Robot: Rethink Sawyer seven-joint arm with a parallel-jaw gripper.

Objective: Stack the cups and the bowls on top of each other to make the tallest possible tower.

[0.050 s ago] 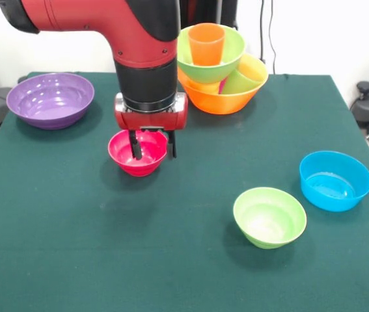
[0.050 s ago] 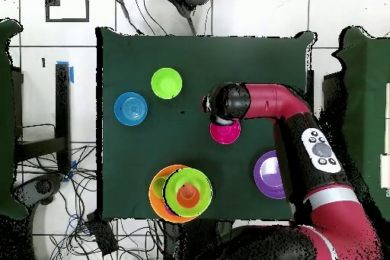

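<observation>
Front view: the pincer [image 1: 152, 147] is hanging with its fingers spread, one up in front of the pink bowl [image 1: 138, 153], one outside its rim. On the desk [image 1: 171, 260], the tower [image 1: 218, 68] is showing an orange cup [image 1: 206, 43] sitting in a green bowl [image 1: 226, 55], over tumblers in the orange bowl [image 1: 226, 101].

Overhead view: the arm [image 2: 263, 103] is covering part of the pink bowl [image 2: 226, 133]; the blue bowl [image 2: 130, 108] is lying empty.

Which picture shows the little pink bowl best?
The front view. There the pink bowl shows its rim, its inside and its outer wall, with the gripper hanging higher than it. In the overhead view the arm covers part of the bowl.
</observation>
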